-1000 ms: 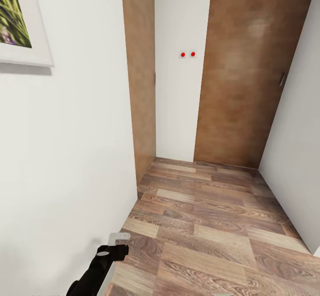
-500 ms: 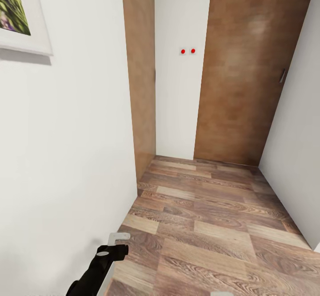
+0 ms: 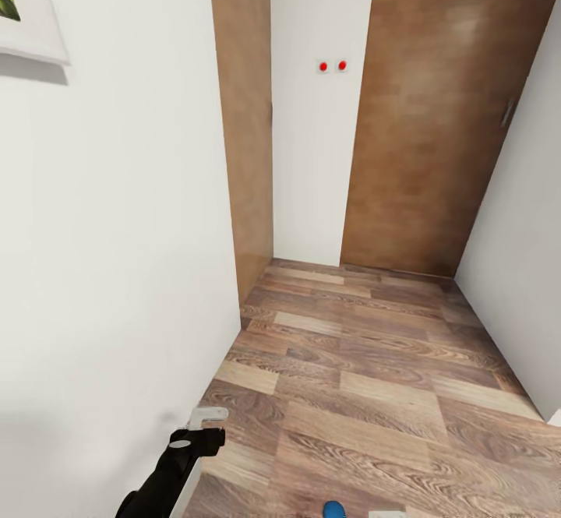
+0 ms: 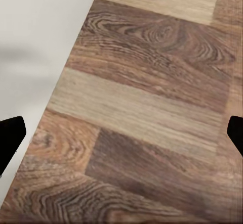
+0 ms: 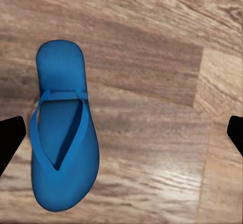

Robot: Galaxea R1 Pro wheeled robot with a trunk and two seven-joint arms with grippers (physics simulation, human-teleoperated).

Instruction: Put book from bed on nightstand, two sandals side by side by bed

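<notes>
One bright blue sandal lies flat on the wood-plank floor, straps up. My right gripper hangs open above the floor just beside it, dark fingertips far apart and nothing between them. The sandal's tip peeks in at the bottom edge of the head view. My left gripper is open and empty over bare planks close to the white wall; its arm reaches in at the lower left of the head view, gripper near the wall's foot. The book, the bed and the nightstand are out of view.
A narrow passage runs ahead between white walls. A brown door with a handle stands at the far right and a wood panel at the left. Two red-dot switches sit on the end wall. A framed picture hangs upper left.
The whole head view has shifted, so the camera moved: the picture slid towards the upper left corner, the switches rose, and the blue sandal's tip came in at the bottom edge.
</notes>
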